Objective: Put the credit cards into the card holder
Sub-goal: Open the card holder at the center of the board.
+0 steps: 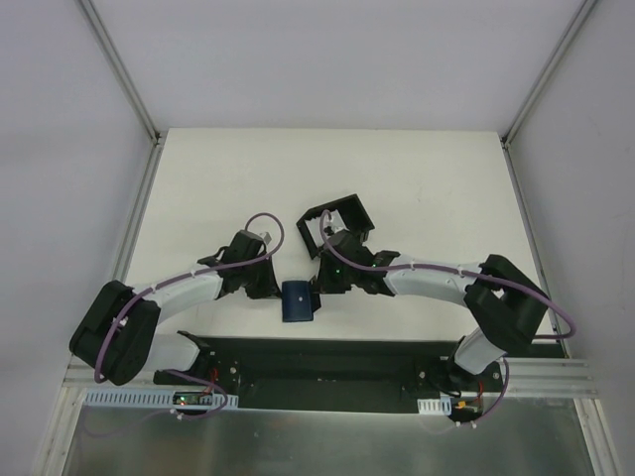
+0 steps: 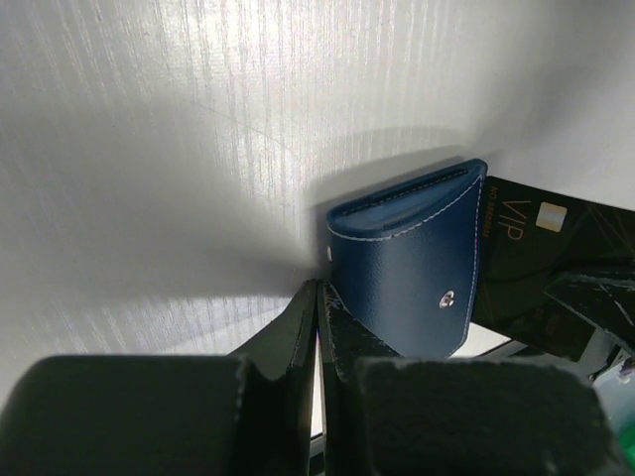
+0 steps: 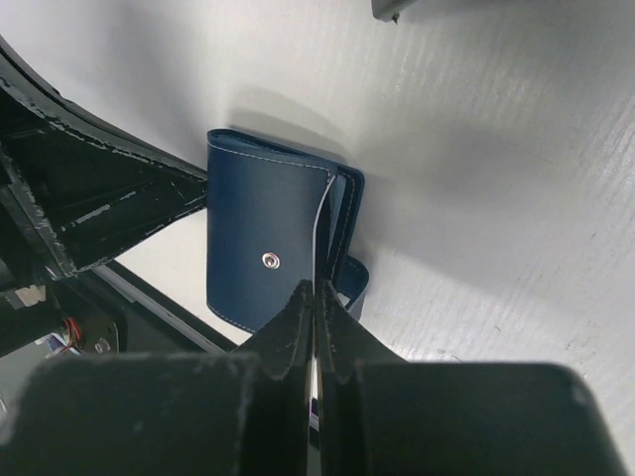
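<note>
Two grippers meet at the card holder, which sits folded on the white table, at about 7 o'clock from the black box frame. The left gripper, at the holder's 9 o'clock, has its jaws pressed together with the tips against the holder's corner. It seems to be bracing the holder so it cannot slide, though I cannot tell whether it nips a flap. The right gripper, at 3 o'clock, is clamped on a black VIP credit card. The card is held edge-on in line with the gap between the leaves, apparently partly inside. Pushing it home looks like the step in hand.
</note>
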